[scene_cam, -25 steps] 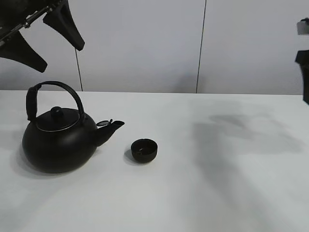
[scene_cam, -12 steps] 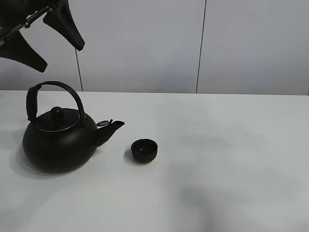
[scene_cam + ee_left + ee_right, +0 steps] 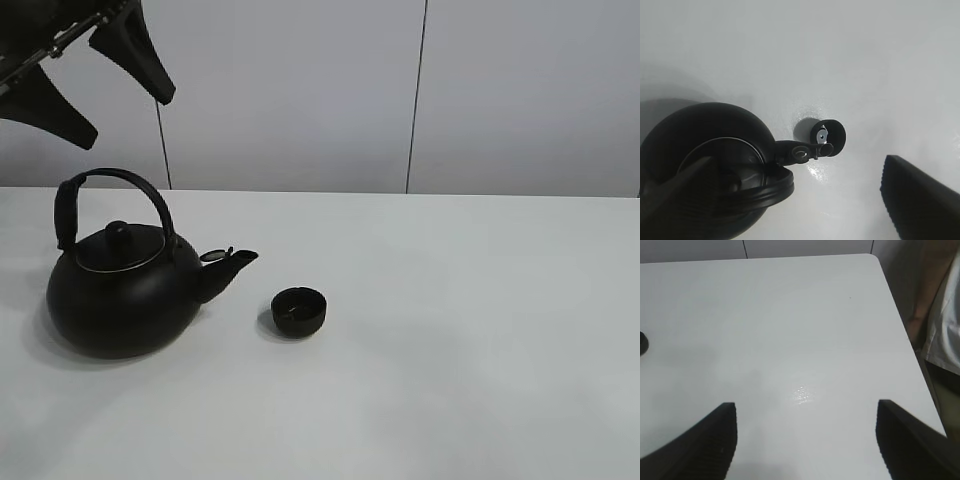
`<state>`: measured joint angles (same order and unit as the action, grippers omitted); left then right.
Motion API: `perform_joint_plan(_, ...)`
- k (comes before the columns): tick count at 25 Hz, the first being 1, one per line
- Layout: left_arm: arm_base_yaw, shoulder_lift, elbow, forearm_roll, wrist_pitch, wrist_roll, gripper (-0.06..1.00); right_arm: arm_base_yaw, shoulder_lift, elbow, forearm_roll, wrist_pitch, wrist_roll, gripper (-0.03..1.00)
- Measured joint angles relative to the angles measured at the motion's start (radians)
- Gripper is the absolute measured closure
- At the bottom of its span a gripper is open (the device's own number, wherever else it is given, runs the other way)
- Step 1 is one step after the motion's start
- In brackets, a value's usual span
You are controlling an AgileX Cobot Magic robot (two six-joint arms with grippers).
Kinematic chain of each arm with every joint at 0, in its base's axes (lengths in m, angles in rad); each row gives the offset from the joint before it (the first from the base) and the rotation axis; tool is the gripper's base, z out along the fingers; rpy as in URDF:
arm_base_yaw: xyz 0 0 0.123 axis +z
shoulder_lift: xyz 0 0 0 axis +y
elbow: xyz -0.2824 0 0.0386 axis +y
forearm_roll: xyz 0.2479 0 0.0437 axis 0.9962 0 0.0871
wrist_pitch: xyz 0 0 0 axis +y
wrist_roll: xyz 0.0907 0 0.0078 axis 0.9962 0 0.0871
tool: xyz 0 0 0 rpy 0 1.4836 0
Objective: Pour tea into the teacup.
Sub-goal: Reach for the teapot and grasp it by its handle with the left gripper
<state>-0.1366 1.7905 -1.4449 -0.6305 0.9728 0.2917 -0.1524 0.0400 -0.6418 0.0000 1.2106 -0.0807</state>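
Observation:
The small black teacup [image 3: 299, 311] stands on the white table [image 3: 480, 330], just right of the big black kettle [image 3: 120, 290], whose spout [image 3: 232, 262] points at it. No stream of tea shows. My left gripper [image 3: 95, 85] is open and empty, high above the kettle's handle. In the left wrist view the kettle [image 3: 715, 165] and the teacup [image 3: 830, 138] lie below between the fingers [image 3: 920, 200]; a bright glint shows inside the cup. My right gripper [image 3: 806, 407] is open and empty over bare table, out of the exterior view.
In the right wrist view the table's right edge and rounded corner [image 3: 877, 260] show, with a brown object and crinkled plastic sheeting just beyond. A white panelled wall [image 3: 300, 90] stands behind the table.
The right arm, seen at the right edge a second ago, has left the exterior view and its shadow on the table is gone. Kettle, teacup and left gripper have not moved.

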Motion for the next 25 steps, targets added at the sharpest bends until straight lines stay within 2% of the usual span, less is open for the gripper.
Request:
perform_joint_plan(8,0.0,0.0,0.0,0.0,0.0,0.0,0.31,0.03,-0.059,0.132,0.045,-0.029,0.002,0.44)
perform_joint_plan(14,0.0,0.0,0.0,0.0,-0.001,0.0,0.31,0.03,-0.059,0.164,0.06,-0.112,0.002,0.44)
perform_joint_plan(25,0.0,0.0,0.0,-0.001,-0.002,0.0,0.31,0.03,-0.059,0.167,0.061,-0.129,0.002,0.44)
